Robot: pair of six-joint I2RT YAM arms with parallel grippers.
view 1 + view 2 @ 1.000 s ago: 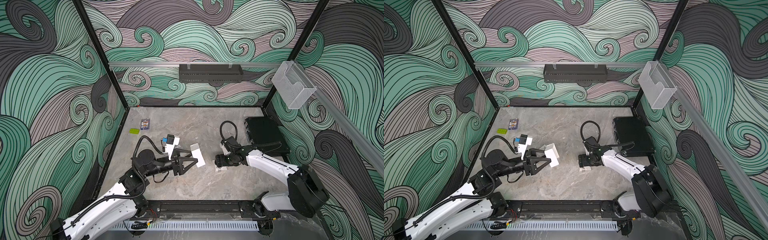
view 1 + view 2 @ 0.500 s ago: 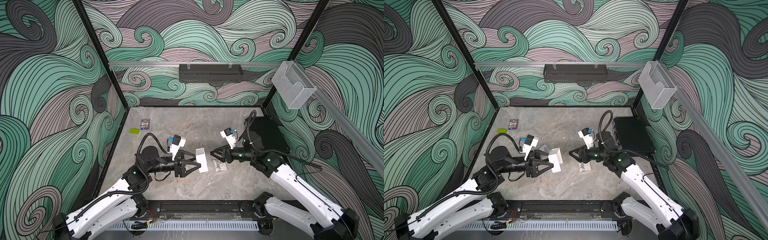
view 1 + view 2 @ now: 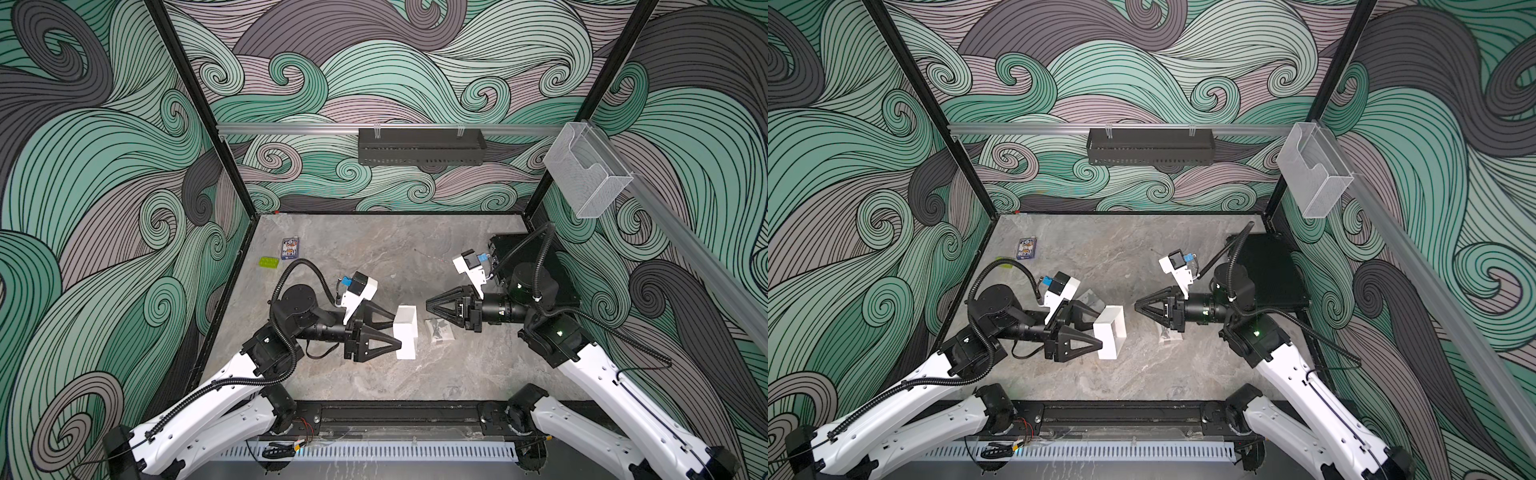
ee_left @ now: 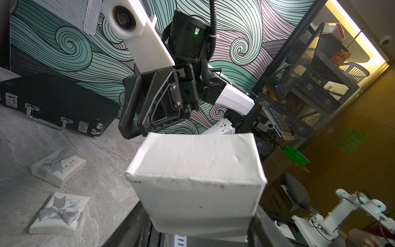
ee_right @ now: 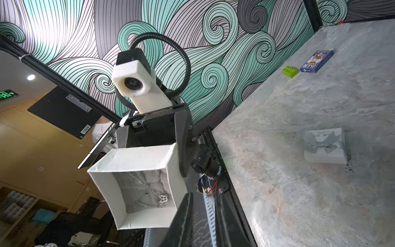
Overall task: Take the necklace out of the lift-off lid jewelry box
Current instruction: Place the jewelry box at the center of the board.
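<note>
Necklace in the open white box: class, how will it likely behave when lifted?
The necklace is a fine chain lying bunched: probably limp and light, dangling if pinched. The box is tipped sideways, so it might slide out.

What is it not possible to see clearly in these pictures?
- Necklace: shows only in the right wrist view; elsewhere the box hides it.
- Lid print: too small or blurred in every view.
- Case: right arm covers much of it in both top views.

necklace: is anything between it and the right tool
Nothing visible. The left tool holds the white box tipped with its open mouth toward the right tool, and the necklace lies bare inside; only open air separates them.
</note>
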